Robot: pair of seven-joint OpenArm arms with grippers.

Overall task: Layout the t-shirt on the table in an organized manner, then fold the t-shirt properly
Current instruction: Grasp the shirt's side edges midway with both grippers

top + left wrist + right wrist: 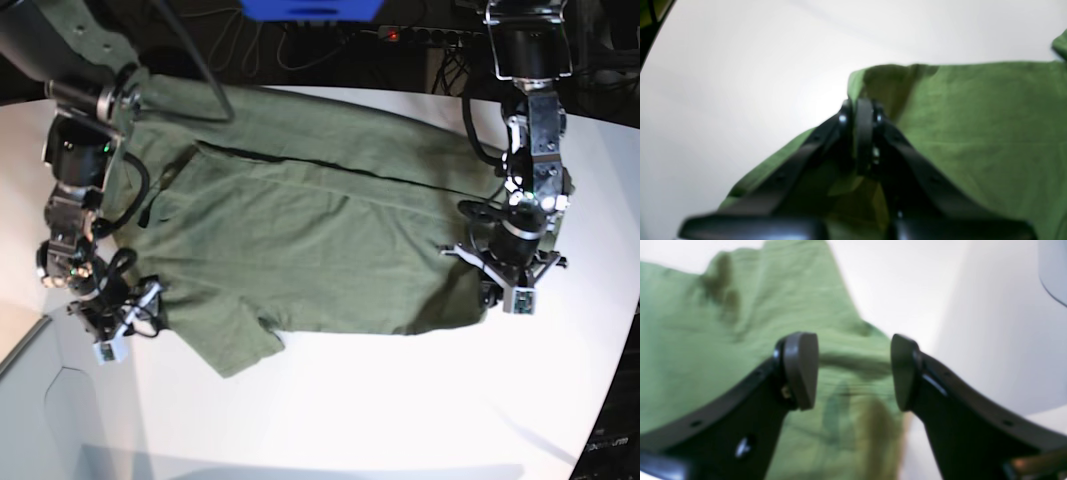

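The olive-green t-shirt [320,240] lies spread across the white table [400,400], with a sleeve pointing toward the front left. My left gripper [503,290] sits at the shirt's right edge. In the left wrist view the left gripper [862,110] has its jaws pressed together on a raised fold of the t-shirt [973,126] at the cloth's border with the table [740,66]. My right gripper [110,335] is at the shirt's left sleeve. In the right wrist view the right gripper [853,371] stands open just above the t-shirt [690,350], with nothing gripped between its pads.
Cables and a power strip [430,35] lie behind the table, beside a blue object [310,8]. The table's curved edge [610,380] runs down the right side. A pale grey rounded object [1053,273] shows at the top right of the right wrist view.
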